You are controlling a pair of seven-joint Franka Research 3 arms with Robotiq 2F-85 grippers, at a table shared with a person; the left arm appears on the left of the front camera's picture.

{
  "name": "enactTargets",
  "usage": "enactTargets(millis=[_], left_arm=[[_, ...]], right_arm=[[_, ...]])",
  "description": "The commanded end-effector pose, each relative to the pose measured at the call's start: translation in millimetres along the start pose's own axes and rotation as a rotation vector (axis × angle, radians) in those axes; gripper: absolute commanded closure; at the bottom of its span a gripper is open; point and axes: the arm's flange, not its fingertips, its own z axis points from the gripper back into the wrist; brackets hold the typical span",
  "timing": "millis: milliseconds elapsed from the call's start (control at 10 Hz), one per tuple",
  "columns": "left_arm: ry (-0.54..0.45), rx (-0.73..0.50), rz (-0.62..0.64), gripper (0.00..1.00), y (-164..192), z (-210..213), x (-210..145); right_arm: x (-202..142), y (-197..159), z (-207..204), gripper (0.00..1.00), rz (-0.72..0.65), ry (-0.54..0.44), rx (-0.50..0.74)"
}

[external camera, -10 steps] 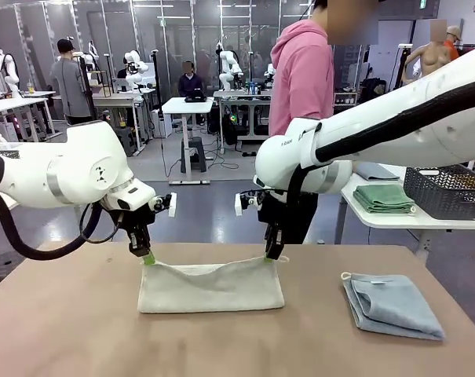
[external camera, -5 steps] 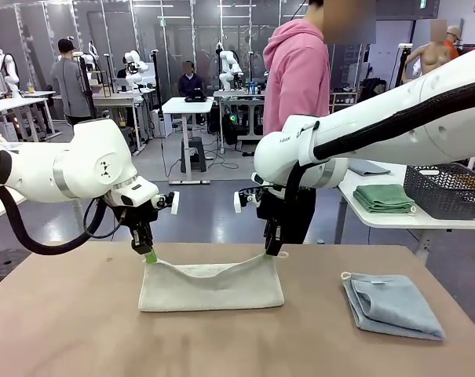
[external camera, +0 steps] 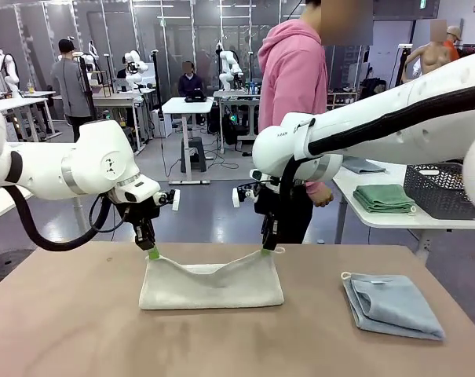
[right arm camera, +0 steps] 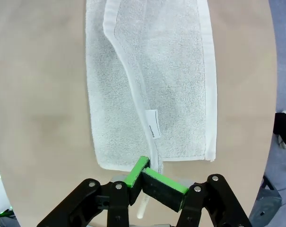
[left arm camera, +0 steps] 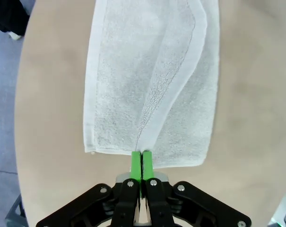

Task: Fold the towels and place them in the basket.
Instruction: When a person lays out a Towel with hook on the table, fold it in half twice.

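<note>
The left gripper (external camera: 152,253) is clamped on the far left corner of the cream towel (external camera: 213,287), and the right gripper (external camera: 266,247) is clamped on its far right corner; both hold those corners a little above the table (external camera: 64,330), so the towel's upper edge sags in a shallow curve between them while its near part lies flat on the wood at the table's middle. In the left wrist view the green pads (left arm camera: 137,163) are pressed together on the lifted layer's edge, with the towel running straight away from them; a loose fold line wanders down its length. In the right wrist view the pads (right arm camera: 138,171) pinch the corner just below a small white label (right arm camera: 153,124) with print too small to read; the cloth is pale terry with a smooth white hem band along its sides, and one layer lies over another. The blue towel (external camera: 394,305) lies folded and flat to the right, well apart from both grippers; a small white loop shows at its far left corner. The basket (external camera: 445,192), dark wire mesh, stands on a white side table (external camera: 394,220) beyond, near a folded green cloth (external camera: 385,198).
</note>
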Motion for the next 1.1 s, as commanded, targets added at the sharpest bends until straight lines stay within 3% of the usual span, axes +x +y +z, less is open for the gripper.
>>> enactTargets(millis=[0,300,600,700,800,900,1000], left_arm=[[0.032,-0.051,-0.013,0.98,22,-9,5],[0.027,-0.055,0.015,0.98,25,-19,-7],[0.049,-0.046,-0.011,0.98,22,-30,-11],[0.044,-0.032,-0.022,0.94,23,-31,-10],[0.034,-0.024,-0.029,0.65,22,-32,-9],[0.022,-0.009,-0.027,0.6,21,-33,-9],[0.017,0.005,-0.023,0.31,22,-33,-8]], right_arm=[[5,-24,-7,1.0,-0.055,0.039,0.043],[-8,-36,-21,1.0,-0.15,0.036,0.021],[-16,-40,-33,1.0,-0.156,0.017,0.036],[-15,-40,-36,1.0,-0.132,0.011,0.031],[-13,-38,-36,0.83,-0.122,-0.007,0.025],[-11,-36,-38,0.74,-0.108,-0.006,0.018],[-10,-36,-39,0.54,-0.105,-0.007,0.012]])
